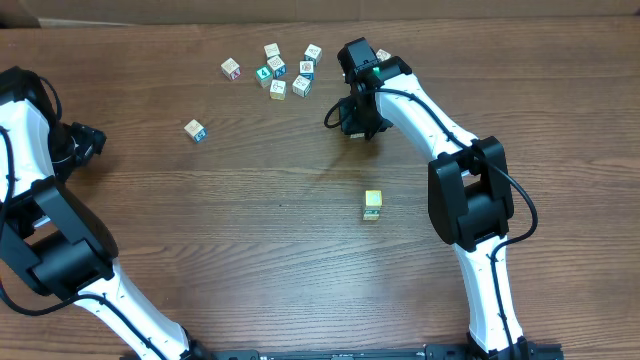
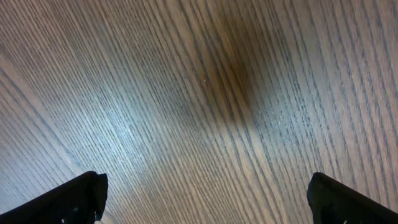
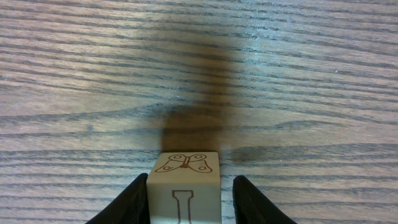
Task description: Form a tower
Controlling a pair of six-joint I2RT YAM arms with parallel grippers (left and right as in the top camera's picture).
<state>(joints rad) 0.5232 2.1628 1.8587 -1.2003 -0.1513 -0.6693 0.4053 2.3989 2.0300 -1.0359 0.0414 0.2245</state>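
**Desk:** Report the frame from left to right.

**Operator:** At the left edge of the overhead view I find the left gripper above bare table. In its own wrist view the gripper is released. Its fingers sit in the two bottom corners of the frame, spread wide, and I see only wood grain between them.

**Desk:** And the items further along?

**Operator:** A single cube lies in the upper left, apart from everything else. A cluster of cubes with coloured prints lies at upper centre. Just right of it, the right gripper points down at the table.

**Desk:** What is the state of that gripper?

**Operator:** In the right wrist view its fingers flank a pale butterfly cube at bottom centre and stand very near both of its sides. I cannot tell whether they are pressing on it. The overhead view hides that cube under the gripper.

**Desk:** Where is the tower?

**Operator:** The tower stands right of centre in the overhead view. It is below the right gripper in the frame and well apart from it. It is one cube wide, its top face looks yellow, and nothing is touching it.
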